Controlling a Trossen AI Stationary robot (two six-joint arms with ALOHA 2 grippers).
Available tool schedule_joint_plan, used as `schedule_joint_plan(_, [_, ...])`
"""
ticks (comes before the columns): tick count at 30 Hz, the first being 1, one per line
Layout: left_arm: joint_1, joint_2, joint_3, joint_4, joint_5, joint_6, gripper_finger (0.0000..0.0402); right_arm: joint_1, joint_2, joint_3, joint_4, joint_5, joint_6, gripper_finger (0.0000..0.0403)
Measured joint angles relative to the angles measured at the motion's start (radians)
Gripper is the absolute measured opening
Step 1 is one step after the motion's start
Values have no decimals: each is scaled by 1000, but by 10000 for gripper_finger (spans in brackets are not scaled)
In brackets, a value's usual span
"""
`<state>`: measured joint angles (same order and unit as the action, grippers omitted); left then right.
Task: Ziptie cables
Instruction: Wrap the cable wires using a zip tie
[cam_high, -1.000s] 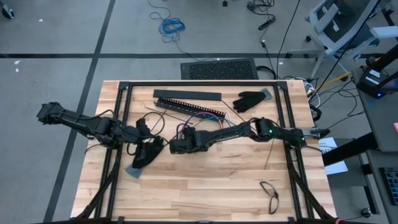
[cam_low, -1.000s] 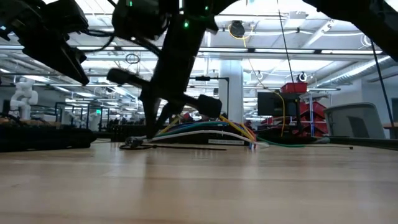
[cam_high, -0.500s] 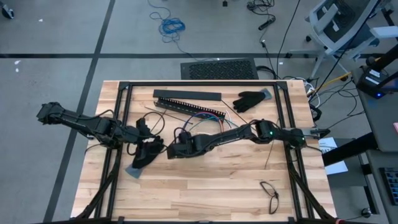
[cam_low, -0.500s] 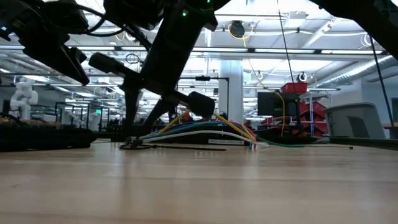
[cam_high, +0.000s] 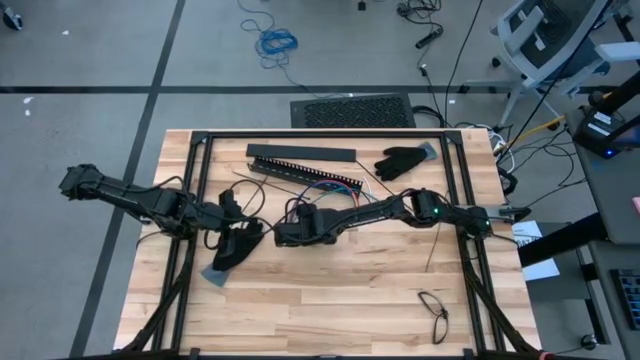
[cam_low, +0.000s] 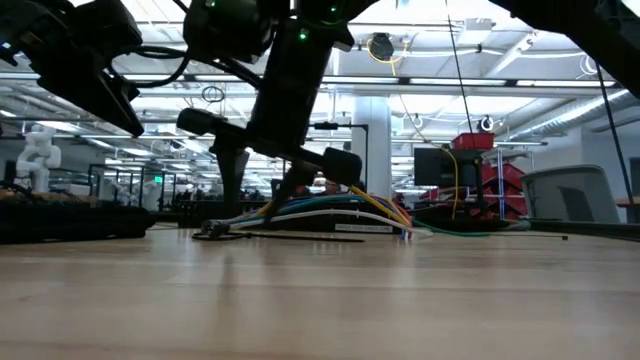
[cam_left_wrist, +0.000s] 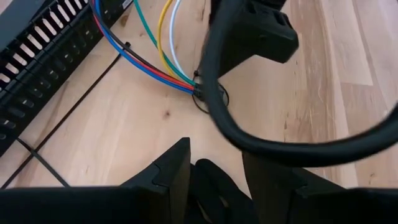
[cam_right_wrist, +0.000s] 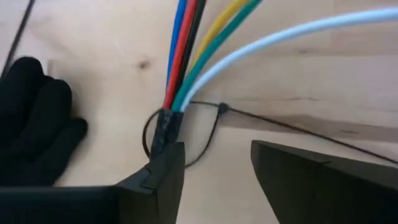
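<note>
Two end effectors: right end effector (cam_right_wrist: 211, 168), parted and empty, sits directly over the bunched thin coloured cables (cam_right_wrist: 186, 68), which run straight ahead; left end effector (cam_high: 238, 243), part open and empty above a black glove (cam_left_wrist: 214, 190), farther.

The right gripper (cam_high: 283, 235) is stretched low toward the middle of the table, fingers (cam_right_wrist: 163, 177) parted. The left gripper (cam_high: 245, 238) lies near the table's left edge, angled inward, its fingers (cam_left_wrist: 171, 177) part open above a black glove.

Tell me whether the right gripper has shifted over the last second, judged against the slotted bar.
Yes. In the high view the right gripper swung out toward the left arm and came back, ending about where it began below the slotted bar, fingers now apart over the cables.
</note>
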<state>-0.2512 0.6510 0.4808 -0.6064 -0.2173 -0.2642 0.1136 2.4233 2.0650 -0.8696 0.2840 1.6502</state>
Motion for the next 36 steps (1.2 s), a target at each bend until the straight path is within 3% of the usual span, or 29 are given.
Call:
schedule_joint_plan(8, [0,0,0,0,1,0,142,-3,0,0,31,-34,10,138])
schedule_joint_plan(36, [0,0,0,24,20,16,142,-52,28,2,41,-133,53,137])
